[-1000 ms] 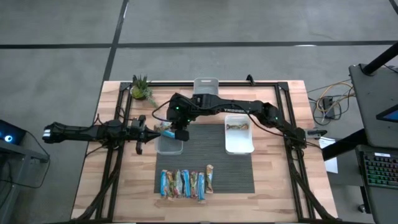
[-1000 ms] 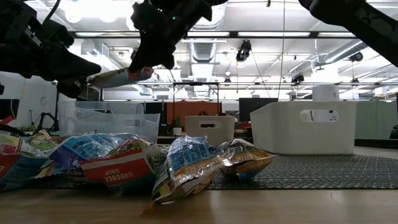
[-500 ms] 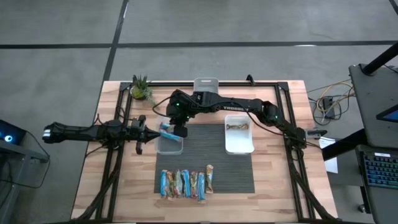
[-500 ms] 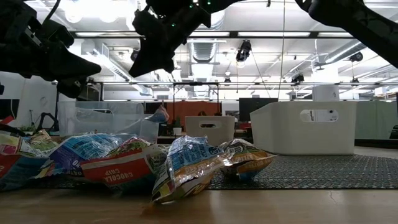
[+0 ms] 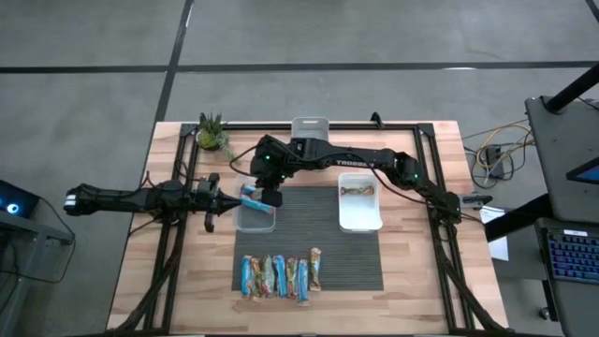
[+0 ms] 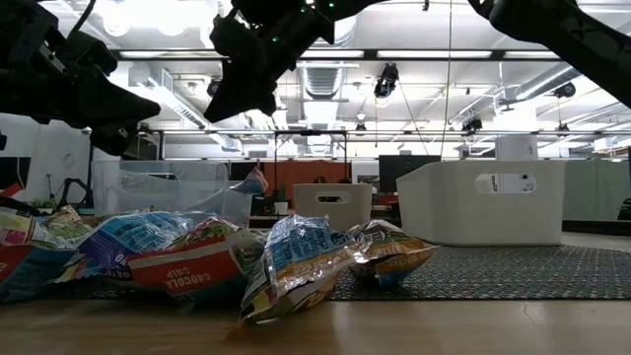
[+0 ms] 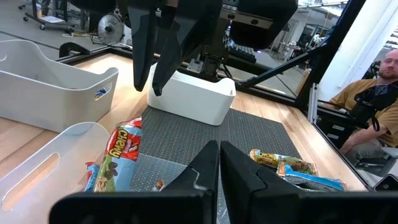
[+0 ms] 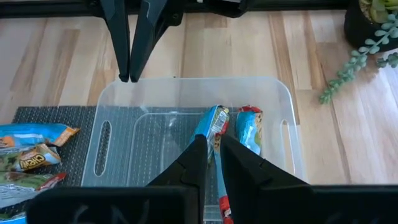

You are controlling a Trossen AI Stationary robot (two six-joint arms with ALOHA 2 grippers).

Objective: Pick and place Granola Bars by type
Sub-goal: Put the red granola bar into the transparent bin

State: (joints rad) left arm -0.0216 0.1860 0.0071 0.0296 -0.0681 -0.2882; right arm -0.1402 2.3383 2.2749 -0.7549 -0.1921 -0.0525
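My right gripper (image 5: 271, 200) hangs open above a clear bin (image 5: 245, 223), its fingers (image 8: 199, 155) a narrow gap apart with nothing between them. In the bin a blue-and-red granola bar (image 8: 214, 124) stands tilted. Its upper end (image 6: 254, 182) shows just above the rim. A second blue bar (image 8: 249, 127) lies beside it. Several more bars (image 5: 279, 276) lie in a row on the dark mat near the front edge. My left gripper (image 5: 220, 198) is shut, level, just left of the clear bin.
A white bin (image 5: 360, 223) with one brownish bar (image 5: 358, 191) stands on the right part of the mat. Another bin (image 5: 310, 124) sits at the far edge and a small plant (image 5: 213, 134) at the far left. A person (image 7: 373, 93) sits beyond the table.
The blue bar that lay level at my right gripper's fingertips has dropped into the clear bin and now stands tilted there.
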